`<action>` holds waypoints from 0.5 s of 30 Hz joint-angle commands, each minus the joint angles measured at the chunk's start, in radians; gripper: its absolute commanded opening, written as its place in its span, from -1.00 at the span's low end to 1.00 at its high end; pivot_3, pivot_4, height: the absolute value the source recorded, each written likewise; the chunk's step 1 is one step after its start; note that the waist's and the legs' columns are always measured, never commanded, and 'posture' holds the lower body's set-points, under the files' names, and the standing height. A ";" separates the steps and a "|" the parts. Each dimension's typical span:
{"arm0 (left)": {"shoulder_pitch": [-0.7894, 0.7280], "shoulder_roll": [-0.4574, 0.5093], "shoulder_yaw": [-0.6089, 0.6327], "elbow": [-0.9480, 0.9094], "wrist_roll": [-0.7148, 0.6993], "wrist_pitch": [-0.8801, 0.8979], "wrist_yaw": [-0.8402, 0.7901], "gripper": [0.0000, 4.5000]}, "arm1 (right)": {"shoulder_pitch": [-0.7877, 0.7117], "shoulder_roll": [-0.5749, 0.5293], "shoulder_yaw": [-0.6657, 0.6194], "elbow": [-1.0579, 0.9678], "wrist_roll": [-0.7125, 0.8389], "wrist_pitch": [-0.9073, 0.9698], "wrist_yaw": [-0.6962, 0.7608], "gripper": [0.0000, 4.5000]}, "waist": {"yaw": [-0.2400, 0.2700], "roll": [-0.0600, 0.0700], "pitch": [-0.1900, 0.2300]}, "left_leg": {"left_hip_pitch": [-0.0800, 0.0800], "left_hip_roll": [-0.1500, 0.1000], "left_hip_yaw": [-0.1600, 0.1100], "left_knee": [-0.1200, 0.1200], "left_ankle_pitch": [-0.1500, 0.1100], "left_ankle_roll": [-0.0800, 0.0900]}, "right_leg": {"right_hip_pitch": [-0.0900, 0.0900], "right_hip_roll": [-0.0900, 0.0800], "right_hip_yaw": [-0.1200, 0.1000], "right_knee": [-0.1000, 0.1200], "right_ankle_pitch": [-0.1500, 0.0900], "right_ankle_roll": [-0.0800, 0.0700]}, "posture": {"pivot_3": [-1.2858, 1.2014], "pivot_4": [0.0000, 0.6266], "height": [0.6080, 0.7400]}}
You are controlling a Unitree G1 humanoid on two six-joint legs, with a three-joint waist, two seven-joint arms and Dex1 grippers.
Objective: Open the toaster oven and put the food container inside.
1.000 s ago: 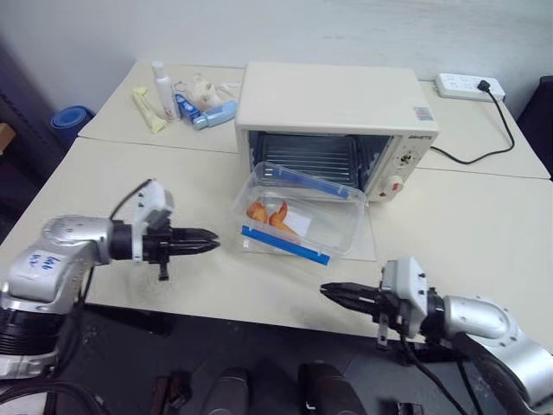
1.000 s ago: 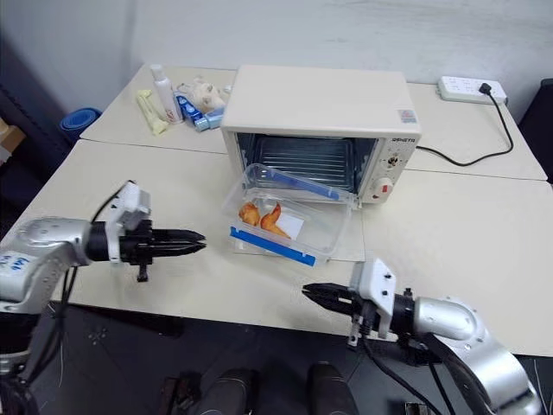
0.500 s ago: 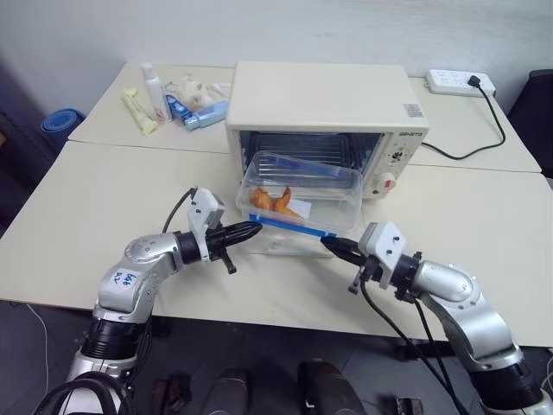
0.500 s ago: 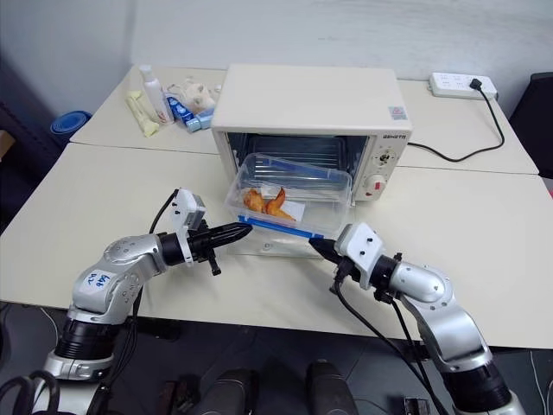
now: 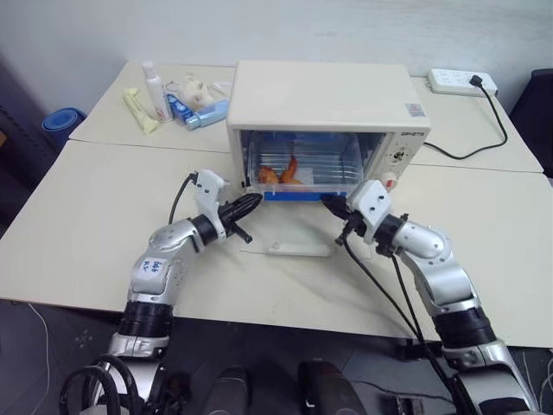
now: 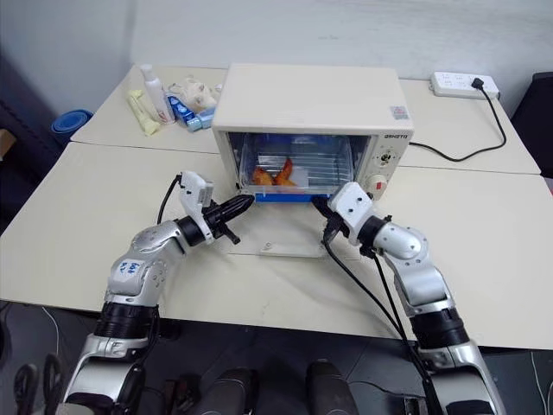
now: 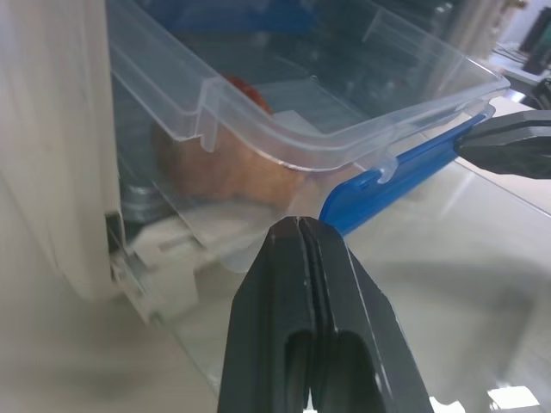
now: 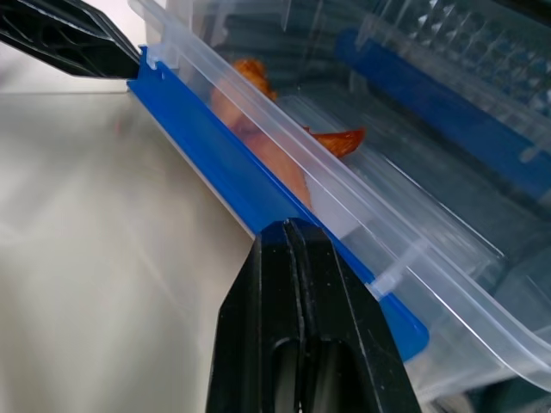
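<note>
Oven: you see the cream-white boxy toaster oven (image 5: 324, 112) standing on the pale tabletop (image 5: 95, 225), its glass door (image 5: 289, 229) folded down flat in front of it.
Container: the shallow clear plastic food container with blue clip latches (image 5: 298, 173) sits mostly inside the oven cavity on the wire rack; its front blue latch (image 8: 250, 185) is at the mouth of the oven, and orange food pieces (image 5: 278, 173) show through the plastic.
Left hand: your left hand (image 5: 251, 202) has its two black fingers pressed together, tip just at the near left corner of the container; if it touches, you cannot tell.
Right hand: your right hand (image 5: 332, 204) also has its fingers pressed together, holding nothing, tip at the front blue latch near the right corner.
Behind: small bottles and tubes (image 5: 177, 99) lie at the far left of the tabletop, and a white power strip (image 5: 462, 82) lies at the far right.
</note>
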 commanded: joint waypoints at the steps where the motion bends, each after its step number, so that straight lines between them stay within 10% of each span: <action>1: -0.036 -0.023 0.027 0.026 0.025 -0.052 0.051 -0.99 | -0.073 0.028 -0.030 0.071 -0.023 -0.055 -0.055 -1.00 | -0.002 0.000 0.000 | 0.000 0.000 0.001 0.000 0.000 0.000 | -0.001 0.000 0.000 0.001 0.000 0.000 | 0.03 -0.52 1.00; 8: -0.058 -0.034 0.033 0.064 0.025 -0.039 0.052 -0.99 | -0.103 0.080 -0.018 0.095 0.003 -0.005 -0.034 -1.00 | -0.008 0.000 0.000 | 0.000 0.000 0.002 0.001 0.000 0.000 | -0.003 0.000 0.000 0.004 0.000 0.000 | 0.03 -0.52 1.00; 15: 0.070 0.152 0.117 -0.216 -0.128 0.074 -0.158 -0.79 | 0.107 -0.095 -0.097 -0.257 0.206 0.193 0.193 -1.00 | -0.011 0.000 0.000 | -0.003 0.000 0.002 0.001 -0.001 0.001 | -0.003 -0.001 0.001 0.003 0.000 0.000 | 0.03 -0.52 1.00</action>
